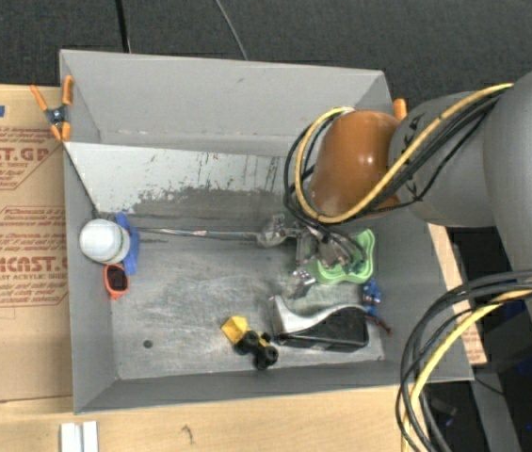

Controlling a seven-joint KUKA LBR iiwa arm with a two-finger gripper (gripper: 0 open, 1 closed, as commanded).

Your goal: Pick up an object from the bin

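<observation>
1. One gripper, down inside the grey metal bin, low over the right half of its floor as the camera sees it. Above it, the orange wrist cover with looped black and yellow cables.
2. State of the gripper: cannot tell, whether spread or pressed together. Hidden from this angle by the wrist.
3. Nearest thing: a pale green plastic piece, flat on the floor near the right wall. Just beside the gripper on the wall side, partly under the wrist. Contact with the gripper not determinable.
4. Toward the front edge (lower in the view): a black and silver object, lying lengthwise along the front wall near the front right corner. Apart from the gripper.
5. Between that object and the green piece, close to the right wall: a small blue and red item.
6. Near the middle of the front edge: a yellow block, and just beside it a small black piece. Both left of the black and silver object.
7. Across the back of the floor: a thin metal rod, from the left wall toward the gripper.
8. At the left wall, well apart from the gripper: a white ball against a blue thing. Just in front of them, an orange-red piece.
</observation>
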